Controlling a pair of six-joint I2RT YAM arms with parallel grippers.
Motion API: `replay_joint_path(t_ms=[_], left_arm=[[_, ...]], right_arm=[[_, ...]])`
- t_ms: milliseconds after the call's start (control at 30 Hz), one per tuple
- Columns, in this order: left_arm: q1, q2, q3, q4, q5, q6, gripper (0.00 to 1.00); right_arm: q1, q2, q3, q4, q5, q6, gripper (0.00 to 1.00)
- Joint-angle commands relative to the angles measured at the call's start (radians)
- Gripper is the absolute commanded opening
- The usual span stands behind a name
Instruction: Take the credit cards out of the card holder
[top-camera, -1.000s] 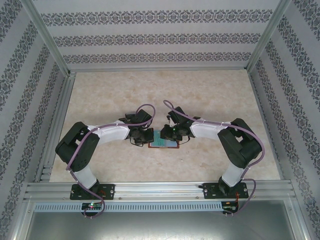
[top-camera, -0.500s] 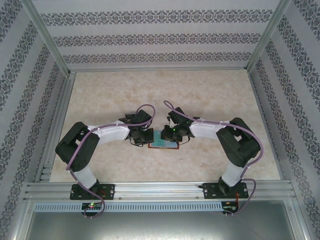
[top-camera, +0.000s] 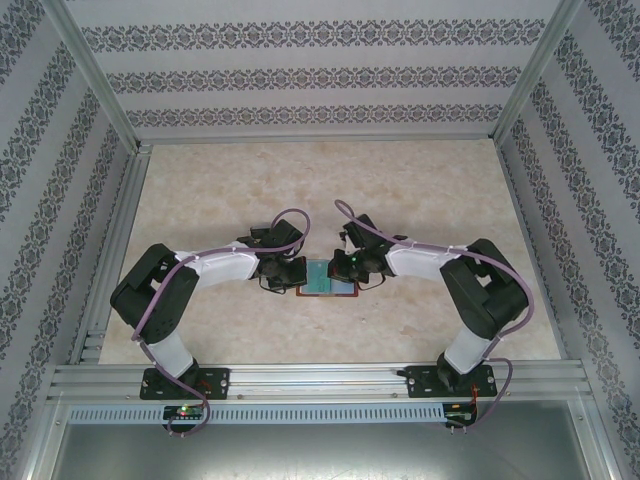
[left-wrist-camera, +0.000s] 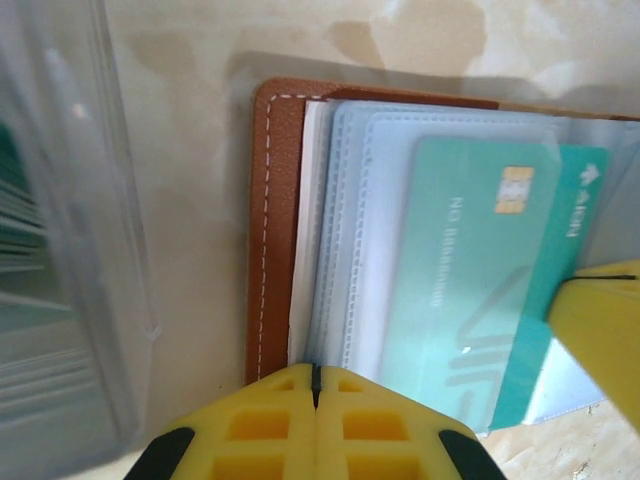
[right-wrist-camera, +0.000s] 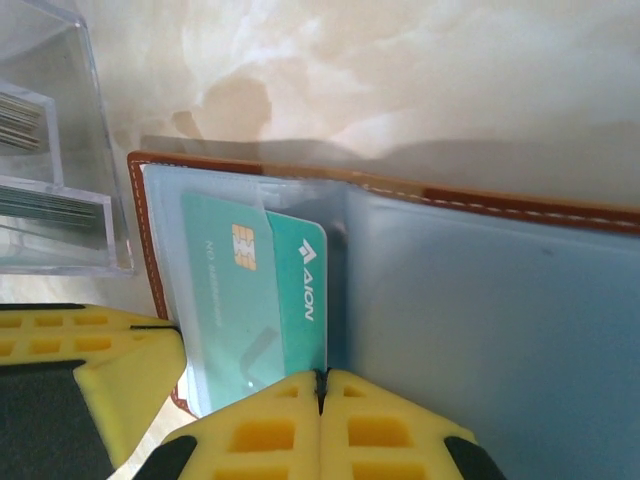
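left jaws were clamped shut on the card holder (left-wrist-camera: 272, 230) edge, right jaws pinched shut on the teal credit card (right-wrist-camera: 290, 290). the card probably wanted a straight slide toward frame right, holder kept pinned.

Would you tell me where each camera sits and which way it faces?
Top external: above and behind left arm and right arm, looking down; they meet at the card holder.
Left wrist: on the left arm, facing down; left gripper at bottom.
Right wrist: on the right arm, facing down; right gripper shut on the credit card.
Shared: both wrist views show that card and the clear tray.
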Motion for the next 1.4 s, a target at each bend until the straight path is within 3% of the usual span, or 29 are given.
replay_joint_path(t_ms=[0, 567, 733, 867, 1067, 1133, 1367], left_arm=[[0.009, -0.002, -0.033, -0.043, -0.017, 0.012, 0.0], [0.009, -0.028, -0.015, -0.056, -0.026, 0.021, 0.0], [0.009, -0.071, -0.004, -0.056, -0.023, 0.019, 0.06], [0.009, -0.158, -0.003, -0.061, -0.054, 0.015, 0.26], [0.015, -0.352, -0.005, -0.131, -0.217, -0.019, 0.86], [0.016, -0.43, -0.013, -0.176, -0.306, -0.046, 1.0], [0.025, -0.724, -0.063, -0.41, -0.582, -0.161, 0.99]], right_arm=[[-0.031, -0.064, -0.034, -0.011, 0.004, -0.03, 0.0], [-0.132, -0.28, -0.141, -0.072, -0.008, -0.106, 0.0], [-0.147, -0.387, -0.156, -0.085, 0.01, -0.162, 0.0], [-0.148, -0.45, -0.11, -0.148, 0.027, -0.25, 0.0], [-0.112, -0.44, 0.018, -0.226, 0.021, -0.394, 0.0], [-0.08, -0.413, 0.078, -0.254, 0.041, -0.452, 0.0], [0.033, -0.23, 0.311, -0.344, 0.065, -0.616, 0.0]])
